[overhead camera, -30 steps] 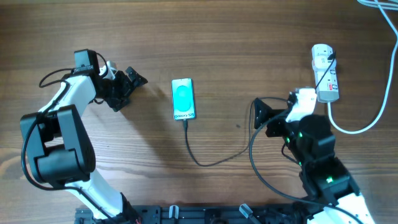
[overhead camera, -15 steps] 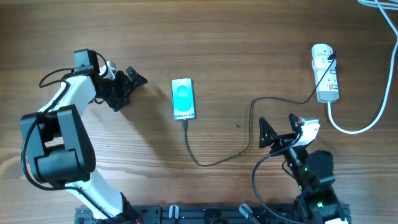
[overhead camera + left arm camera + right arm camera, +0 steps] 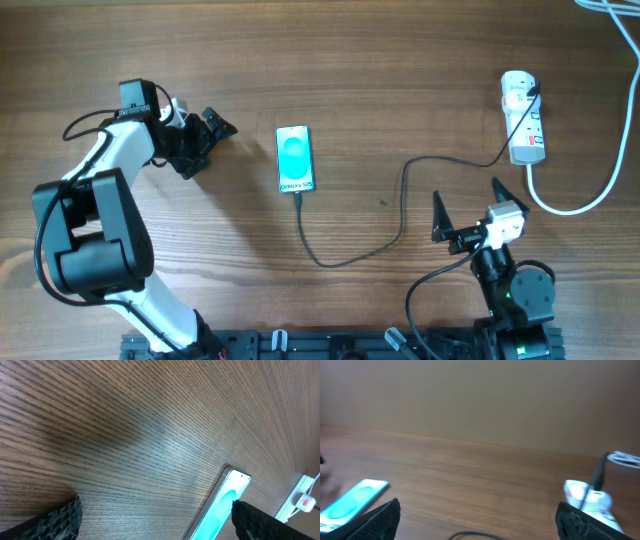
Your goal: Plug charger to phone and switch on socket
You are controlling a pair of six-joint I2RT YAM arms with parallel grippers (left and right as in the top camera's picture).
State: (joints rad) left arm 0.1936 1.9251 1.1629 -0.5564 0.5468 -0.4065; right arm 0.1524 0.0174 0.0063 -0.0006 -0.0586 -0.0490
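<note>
The phone (image 3: 294, 158) lies flat at the table's middle, screen lit turquoise. The black charger cable (image 3: 345, 260) runs from the phone's near end in a loop across the table to its black plug in the white socket strip (image 3: 522, 120) at the far right. My left gripper (image 3: 205, 148) is open and empty, left of the phone. My right gripper (image 3: 468, 205) is open and empty, raised near the front, below the socket. The left wrist view shows the phone (image 3: 220, 510) and socket (image 3: 301, 502). The right wrist view shows the phone (image 3: 352, 502), socket (image 3: 587, 497) and cable (image 3: 475, 535).
The socket's thick white cord (image 3: 585, 205) curves from its near end out to the right edge and up to the far right corner. The wooden table (image 3: 400, 70) carries nothing else. Both arm bases stand at the front edge.
My right arm has drawn back from beside the socket toward the front edge, gripper still open. The left arm, phone, cable and socket have not moved.
</note>
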